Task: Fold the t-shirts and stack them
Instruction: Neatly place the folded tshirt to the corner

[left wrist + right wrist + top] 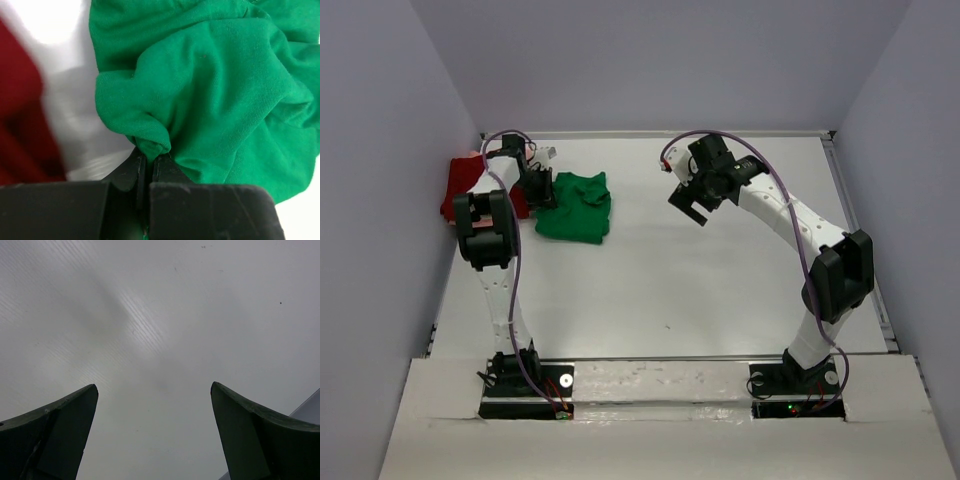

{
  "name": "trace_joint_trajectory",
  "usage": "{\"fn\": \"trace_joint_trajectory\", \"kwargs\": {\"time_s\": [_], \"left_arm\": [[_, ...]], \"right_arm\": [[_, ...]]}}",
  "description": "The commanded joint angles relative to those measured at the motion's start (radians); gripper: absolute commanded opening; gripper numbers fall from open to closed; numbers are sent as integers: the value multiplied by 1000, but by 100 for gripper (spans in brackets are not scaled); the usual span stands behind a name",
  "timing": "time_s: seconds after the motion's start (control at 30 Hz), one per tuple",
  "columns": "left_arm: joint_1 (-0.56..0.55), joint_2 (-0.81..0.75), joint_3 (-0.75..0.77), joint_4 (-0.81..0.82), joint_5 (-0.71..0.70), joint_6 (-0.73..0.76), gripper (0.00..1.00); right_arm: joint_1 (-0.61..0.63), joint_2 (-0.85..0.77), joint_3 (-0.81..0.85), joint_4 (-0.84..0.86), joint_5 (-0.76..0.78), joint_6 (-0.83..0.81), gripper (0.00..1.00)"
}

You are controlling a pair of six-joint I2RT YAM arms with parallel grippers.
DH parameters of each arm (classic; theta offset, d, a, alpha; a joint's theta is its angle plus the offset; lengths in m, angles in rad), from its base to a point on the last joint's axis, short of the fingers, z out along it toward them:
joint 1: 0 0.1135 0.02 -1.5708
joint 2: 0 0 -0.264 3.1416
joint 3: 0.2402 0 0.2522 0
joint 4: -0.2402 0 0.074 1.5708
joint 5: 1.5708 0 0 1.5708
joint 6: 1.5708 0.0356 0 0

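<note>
Your left gripper, extended toward ten o'clock, pinches the green t-shirt; your right gripper hovers at one o'clock, fingers spread.

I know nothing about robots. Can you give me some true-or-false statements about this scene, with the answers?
1. The left gripper pinches a fold of the green t-shirt. True.
2. The red t-shirt lies near the far left corner of the table. True.
3. The right gripper holds the red t-shirt. False: it is open and empty above the table.
4. The green t-shirt lies on top of the red t-shirt. False: it lies beside it.
</note>
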Motion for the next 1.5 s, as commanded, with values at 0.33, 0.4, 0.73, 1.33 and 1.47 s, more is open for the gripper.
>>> {"fn": "trace_joint_trajectory", "kwargs": {"time_s": [0.33,0.4,0.73,1.33,1.47], "left_arm": [[-2,-51,144,-73,-346,103,0],[-12,-57,158,-84,-360,102,0],[-81,-112,224,-166,-416,85,0],[-190,-141,258,-164,-645,142,0],[-171,-127,284,-175,-682,165,0]], "right_arm": [[-7,1,7,36,-5,-11,100],[-7,5,8,36,-8,-11,100],[-7,-2,2,38,-45,-16,100],[-7,-41,-42,64,-45,-29,100],[-7,-30,-45,65,-43,-28,100]]}}
